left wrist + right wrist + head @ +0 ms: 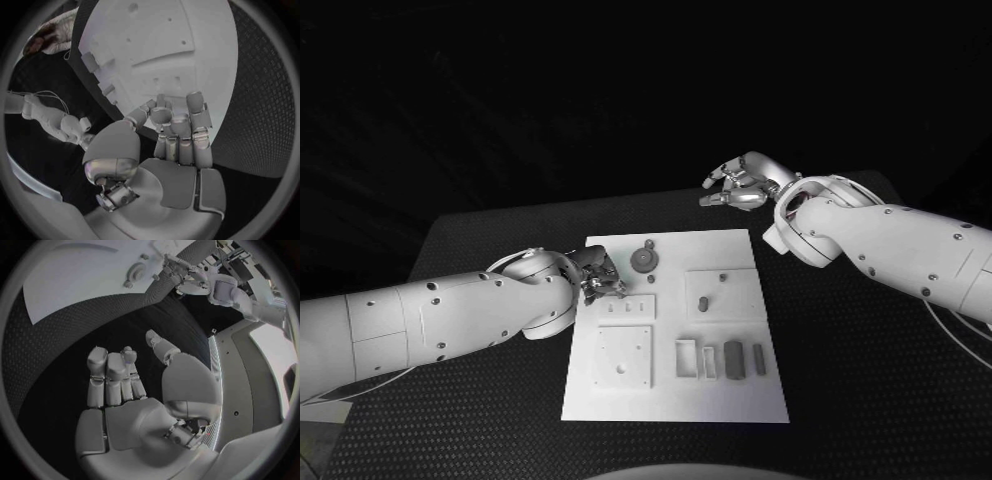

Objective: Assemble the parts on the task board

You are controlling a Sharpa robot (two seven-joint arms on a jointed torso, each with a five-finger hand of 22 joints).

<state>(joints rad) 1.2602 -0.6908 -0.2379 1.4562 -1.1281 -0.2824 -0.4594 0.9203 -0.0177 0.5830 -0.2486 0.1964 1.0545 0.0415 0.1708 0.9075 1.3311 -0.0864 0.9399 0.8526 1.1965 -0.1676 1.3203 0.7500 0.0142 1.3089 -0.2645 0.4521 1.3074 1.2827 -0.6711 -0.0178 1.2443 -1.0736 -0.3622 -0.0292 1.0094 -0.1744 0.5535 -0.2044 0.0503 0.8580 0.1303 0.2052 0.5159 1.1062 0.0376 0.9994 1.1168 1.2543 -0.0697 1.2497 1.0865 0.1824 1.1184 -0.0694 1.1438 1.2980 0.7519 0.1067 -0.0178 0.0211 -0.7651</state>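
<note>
The white task board (pixel 733 250) lies in the middle of the black table. A round grey part (pixel 646 258) sits near its far edge, a small peg (pixel 705 300) is at its middle, and two grey bars (pixel 734 358) lie side by side near the front. My left hand (pixel 596 275) hovers at the board's left edge, fingers curled in toward the thumb (pixel 140 114); I see nothing between them. My right hand (pixel 740 185) is beyond the board's far right corner, over bare table, fingers (pixel 112 372) apart and holding nothing.
Two raised white plates (pixel 626 355) take up the board's left half, with a small frame (pixel 687 358) beside the bars. Black textured table (pixel 862 370) surrounds the board. The right wrist view shows the board (pixel 81 275), the round part (pixel 134 272) and my left hand (pixel 175 267).
</note>
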